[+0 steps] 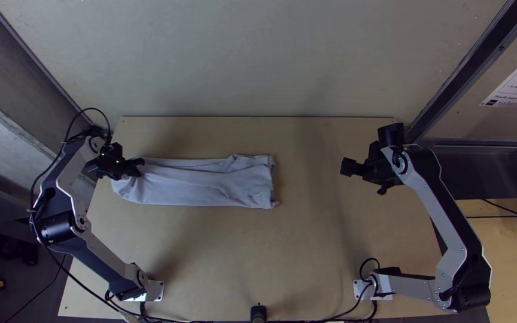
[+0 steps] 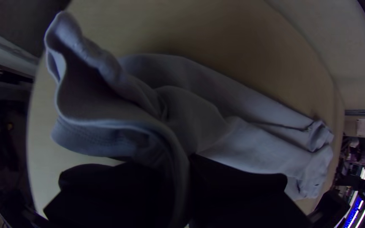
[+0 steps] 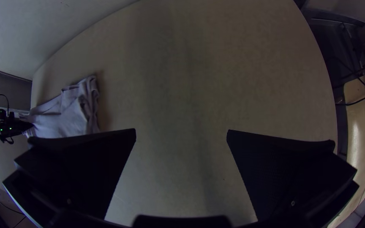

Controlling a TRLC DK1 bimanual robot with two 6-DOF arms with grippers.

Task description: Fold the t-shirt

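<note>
On the left half of the light wooden desk (image 1: 240, 251), toward its far side, the pale grey t-shirt (image 1: 201, 184) lies folded into a long, narrow strip running across the top view, with creases along it and a rumpled end nearest the desk's middle. Its other end is at the left claw (image 1: 137, 167), whose tips touch the strip at its far corner, so that nearly all of the cloth stretches away from that claw toward the middle of the desk.

In the left wrist view, the left claw (image 2: 191, 166) is closed on the t-shirt, with a band of cloth pinched between its two black fingers. Beside the pinch the fabric rises in loose, wavy layers that gape apart, a stitched hem showing along one of them; beyond, the rest lies flatter on the desk, down to the crumpled far end.

Across the desk, on its right side, the right claw (image 1: 347, 168) is well apart from the t-shirt, with bare desk between it and the rumpled end. In the right wrist view, the right claw (image 3: 181, 135) is wide open, its two fingers spread, nothing held between them.
</note>
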